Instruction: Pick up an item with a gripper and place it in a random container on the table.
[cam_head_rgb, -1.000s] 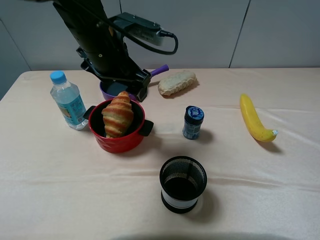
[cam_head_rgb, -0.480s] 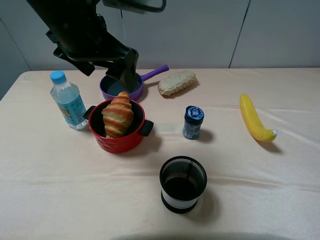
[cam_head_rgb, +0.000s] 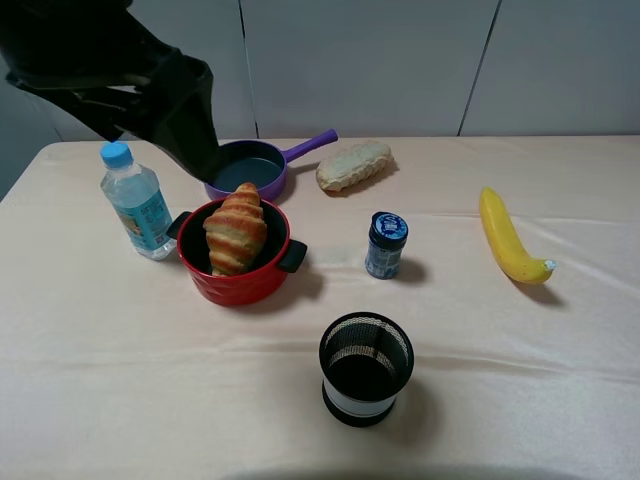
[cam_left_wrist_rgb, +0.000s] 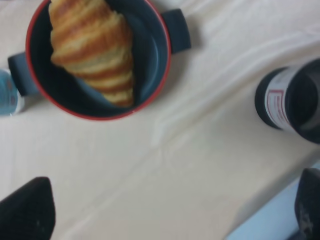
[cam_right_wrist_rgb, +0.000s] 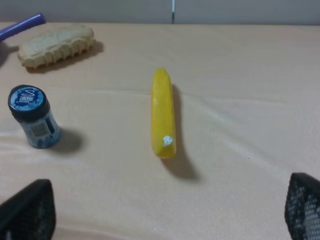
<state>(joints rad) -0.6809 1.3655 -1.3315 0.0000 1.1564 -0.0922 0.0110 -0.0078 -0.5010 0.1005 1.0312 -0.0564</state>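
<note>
The croissant (cam_head_rgb: 236, 228) lies in the red pot (cam_head_rgb: 235, 282), long axis tilted, upper tip toward the purple pan (cam_head_rgb: 252, 167). Left gripper (cam_left_wrist_rgb: 170, 210) jaws apart, empty; right gripper (cam_right_wrist_rgb: 170, 210) jaws apart.

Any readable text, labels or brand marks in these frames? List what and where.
"S": large letter on the blue lid of the small jar; the ring of small print around it is too small to read.
Jar's side label: blurred, unreadable.
Water bottle label: blue, print too small to read.
Mesh cup white band: red outline, no legible text.
</note>
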